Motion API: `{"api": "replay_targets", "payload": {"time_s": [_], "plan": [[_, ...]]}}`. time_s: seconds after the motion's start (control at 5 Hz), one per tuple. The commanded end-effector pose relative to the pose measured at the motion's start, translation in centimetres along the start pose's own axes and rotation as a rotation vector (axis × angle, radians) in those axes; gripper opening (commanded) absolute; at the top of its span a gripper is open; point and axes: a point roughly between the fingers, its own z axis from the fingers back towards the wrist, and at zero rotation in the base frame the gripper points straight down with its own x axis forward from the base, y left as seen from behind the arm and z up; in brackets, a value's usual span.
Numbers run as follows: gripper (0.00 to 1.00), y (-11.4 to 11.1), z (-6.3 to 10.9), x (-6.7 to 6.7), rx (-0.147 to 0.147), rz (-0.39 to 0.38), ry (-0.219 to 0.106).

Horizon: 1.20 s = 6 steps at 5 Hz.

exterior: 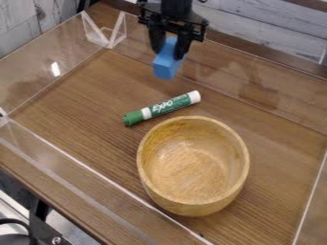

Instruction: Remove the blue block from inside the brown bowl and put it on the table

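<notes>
The blue block point(167, 62) hangs in the air at the top centre, tilted a little, well above the table point(76, 105). My black gripper point(173, 40) comes down from the top edge and is shut on the block's upper end. The brown bowl point(193, 163) stands at the lower right with nothing inside it. The block is up and to the left of the bowl, above the far part of the tabletop.
A green-and-white marker point(163, 107) lies slanted on the table between the block and the bowl. Low clear acrylic walls point(90, 33) edge the tabletop on all sides. A white wall runs behind.
</notes>
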Motion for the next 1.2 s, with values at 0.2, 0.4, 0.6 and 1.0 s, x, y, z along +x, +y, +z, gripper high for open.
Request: {"api": "replay_targets", "payload": {"time_s": [0.2,0.4,0.6,1.0], "plan": [[0.0,0.79,2.44,0.88,0.012,0.013,-0.077],[0.0,0.85,2.55,0.83,0.013,0.014,-0.08],[0.0,0.89,2.64,0.76,0.015,0.014,-0.082],[0.0,0.95,2.83,0.65,0.019,0.014,-0.088]]}}
